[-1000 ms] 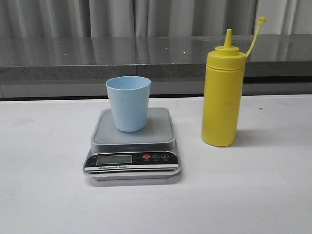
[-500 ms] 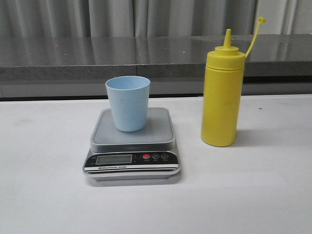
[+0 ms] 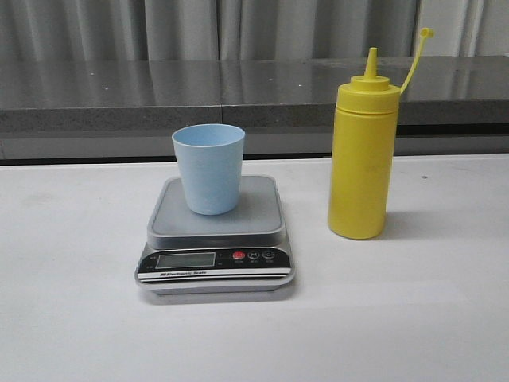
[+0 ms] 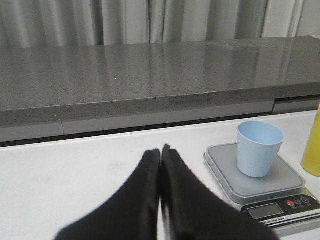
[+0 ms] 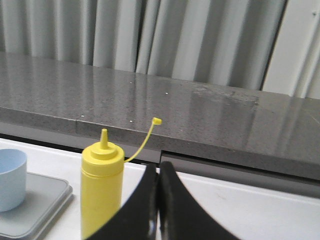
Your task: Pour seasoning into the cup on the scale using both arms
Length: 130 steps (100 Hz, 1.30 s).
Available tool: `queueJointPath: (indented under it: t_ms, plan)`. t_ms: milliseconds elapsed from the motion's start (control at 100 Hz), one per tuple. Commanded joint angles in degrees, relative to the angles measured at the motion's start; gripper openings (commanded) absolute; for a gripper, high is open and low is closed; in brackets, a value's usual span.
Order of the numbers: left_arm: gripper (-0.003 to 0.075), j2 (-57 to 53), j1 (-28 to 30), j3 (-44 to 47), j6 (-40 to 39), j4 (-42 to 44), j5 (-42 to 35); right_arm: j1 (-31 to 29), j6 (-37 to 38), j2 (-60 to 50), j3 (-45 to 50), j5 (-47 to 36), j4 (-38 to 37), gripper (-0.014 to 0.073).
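One cup, one scale, one seasoning bottle, two grippers: left gripper, right gripper.

Front view: faces forward over the white table, slightly downward, close to the scale at centre and the seasoning to its right; grey counter and curtain behind. Left wrist view: looks from the near left, low over the table, past the closed left gripper, taking in the cup and scale. Right wrist view: sits low on the near right, behind the closed right gripper. Shared by all three: cup, scale, bottle, counter.
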Motion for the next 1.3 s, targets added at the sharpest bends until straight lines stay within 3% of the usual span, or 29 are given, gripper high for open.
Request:
queueJointPath:
  t_ms: [0, 430, 690, 1290]
  plan:
    - [-0.0020, 0.8, 0.3, -1.5, -0.3, -0.1, -4.5, -1.8, -0.1, -1.6, -0.3, -3.4, -0.6, -0.0060]
    - [-0.0020, 0.8, 0.3, -1.5, -0.3, -0.1, -4.5, -7.2, -0.1, -14.1, 11.3, -0.7, -0.6, -0.0060]
    - [-0.0020, 0.8, 0.3, -1.5, -0.3, -0.1, -4.5, -7.7, -0.1, -20.1, 17.9, 1.1, 4.6, -0.0060]
    - [-0.0020, 0.9, 0.3, -1.5, -0.3, -0.1, -4.5, -7.7, -0.1, -20.1, 17.9, 2.5, 3.9, -0.0060]
